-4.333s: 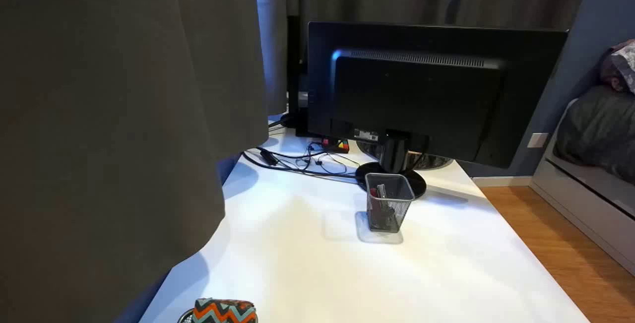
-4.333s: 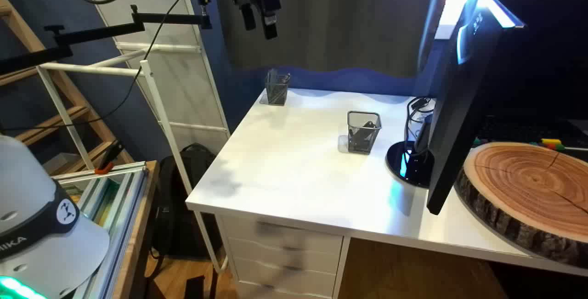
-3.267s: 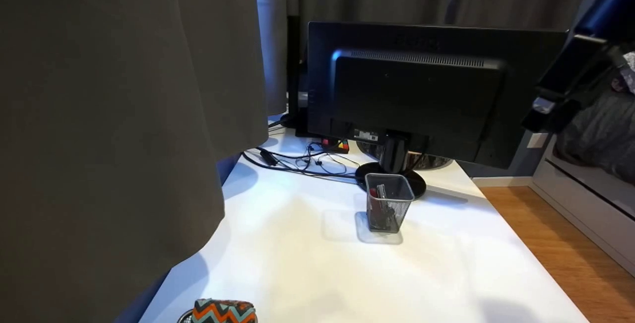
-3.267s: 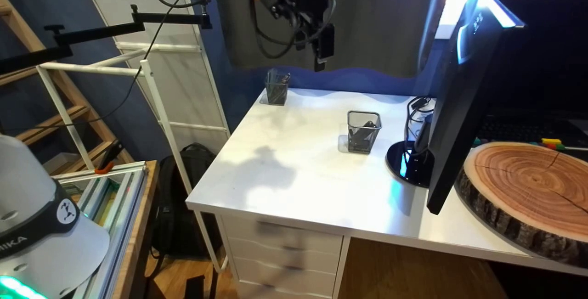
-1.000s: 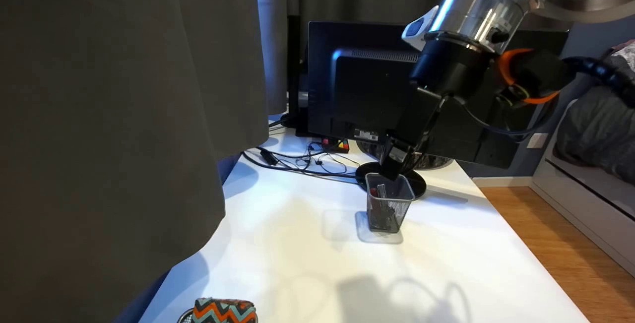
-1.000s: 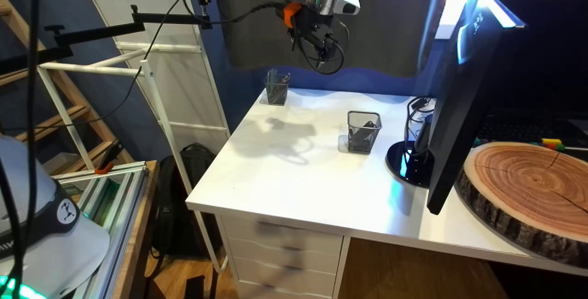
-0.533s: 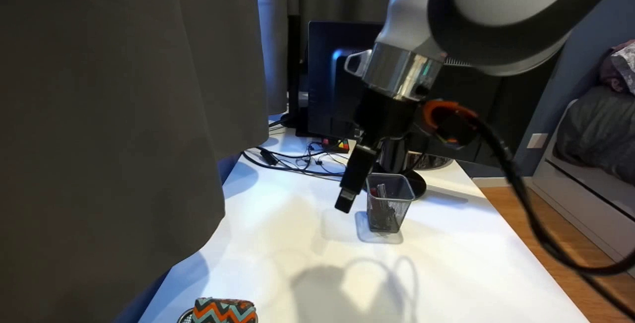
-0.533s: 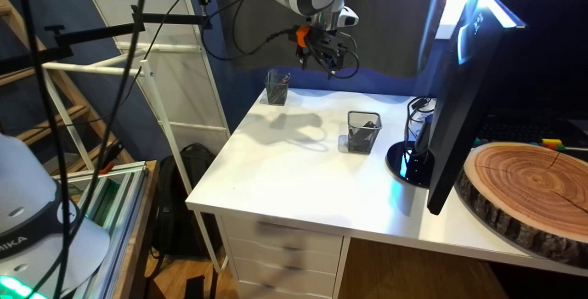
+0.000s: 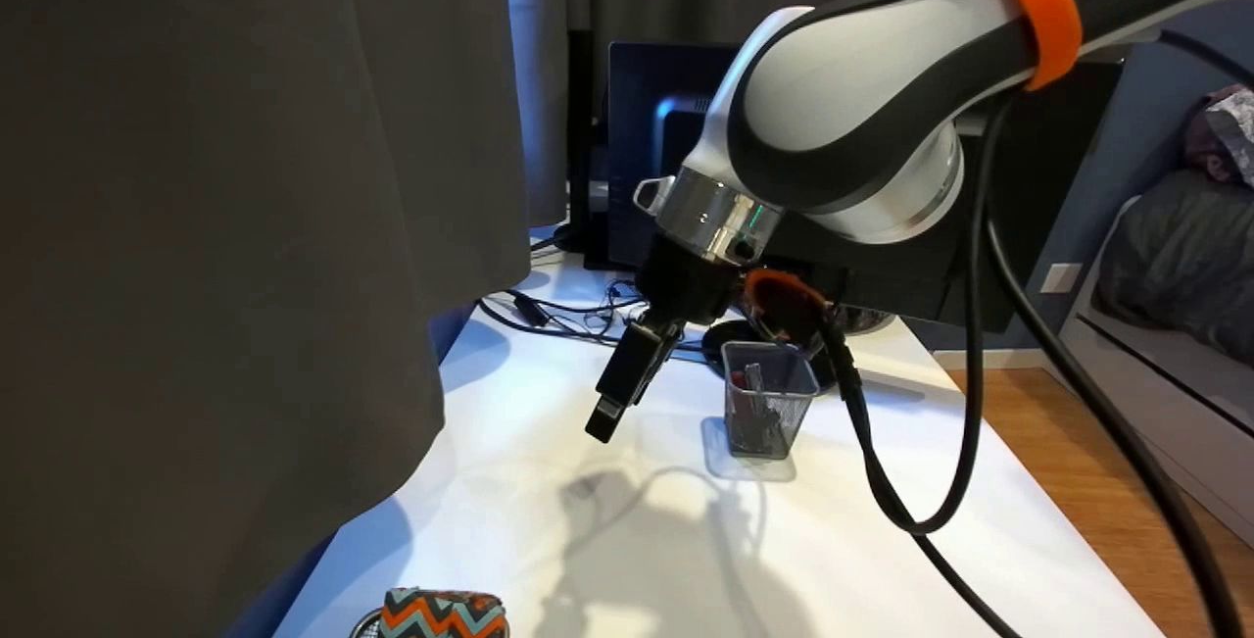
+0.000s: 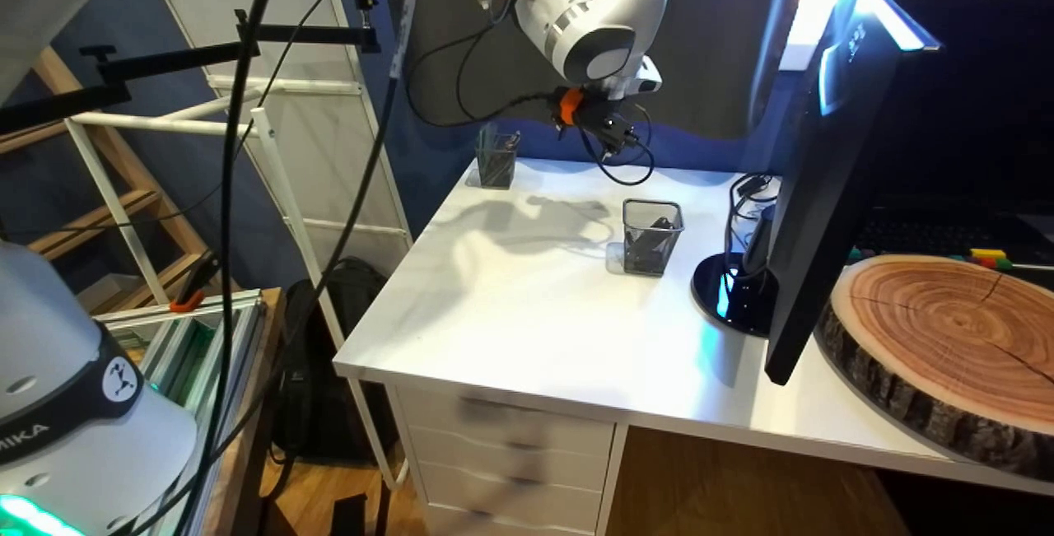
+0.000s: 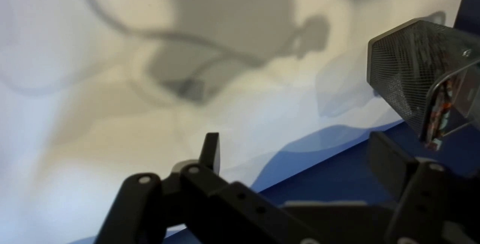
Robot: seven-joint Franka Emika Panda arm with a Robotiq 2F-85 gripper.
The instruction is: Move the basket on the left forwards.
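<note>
- The basket on the left (image 10: 496,165), dark wire mesh with square tapering sides, stands upright near the corner of the white desk (image 10: 527,330) by the blue wall (image 10: 659,149). A patterned item in orange, teal and dark zigzags (image 9: 443,615) appears to stand inside it, cut off by the frame's lower edge.
- The end effector (image 11: 294,142) hangs tilted above the desk, fingers spread wide, nothing held between them; the basket lies beside them in the wrist view, apart.
- The step in hand looks like the approach: swing over to the basket, turn the fingers more upright, then lower them astride a wall. Whether they span the whole rim I cannot tell.
- A low, level hold should tip it less than a nudge at the rim.
- I take forwards as away from the white robot base (image 10: 82,404), towards the black monitor (image 10: 832,190); a slow slide would suit, steering clear of the second wire-mesh basket (image 10: 646,252).
- The looping black arm cable (image 9: 972,383) could catch that second basket.
- The desk looks smooth, crossed by the arm's shadow; a grey-brown curtain (image 9: 245,226) hangs alongside, white drawers (image 10: 510,458) sit underneath, and the floor (image 9: 1048,442) is wood.
</note>
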